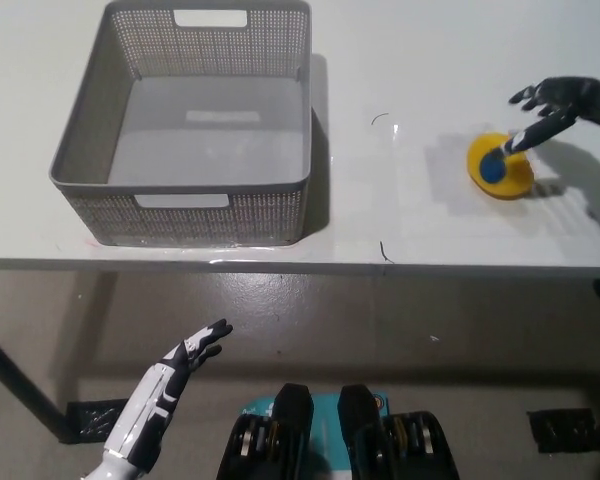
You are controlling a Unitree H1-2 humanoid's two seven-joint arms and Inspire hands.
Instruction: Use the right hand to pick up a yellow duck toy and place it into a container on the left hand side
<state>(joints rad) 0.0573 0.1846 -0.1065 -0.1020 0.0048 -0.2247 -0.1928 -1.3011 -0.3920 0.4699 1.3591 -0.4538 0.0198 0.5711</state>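
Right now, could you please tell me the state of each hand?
Left hand: open, below the table edge.
Right hand: open, over the yellow duck toy.
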